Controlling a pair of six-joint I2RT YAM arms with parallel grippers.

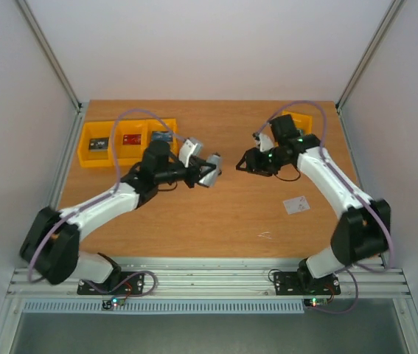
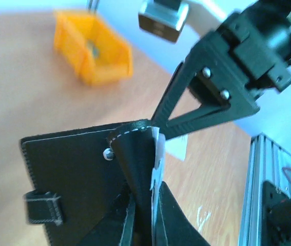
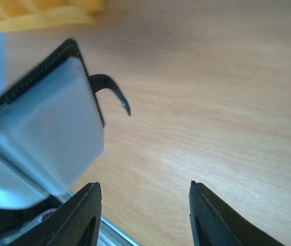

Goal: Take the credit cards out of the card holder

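The left gripper [image 2: 144, 210] is clamped on the folded edge of the black card holder [image 2: 78, 169], holding it up above the wooden table [image 1: 231, 221] between the arms. The right gripper [image 3: 144, 215] stands open and empty near it. A whitish credit card [image 1: 295, 204] lies flat on the table by the right arm.

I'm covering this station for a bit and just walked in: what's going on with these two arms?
The left arm's tool is clamped on a flat black bi-fold card holder with a grey-blue inside, holding it up above the wooden table. The right arm's tool faces the holder, open and empty, close to its edge. One whitish plastic card lies on the table near the right arm. Whether another card sits inside the holder cannot be told.
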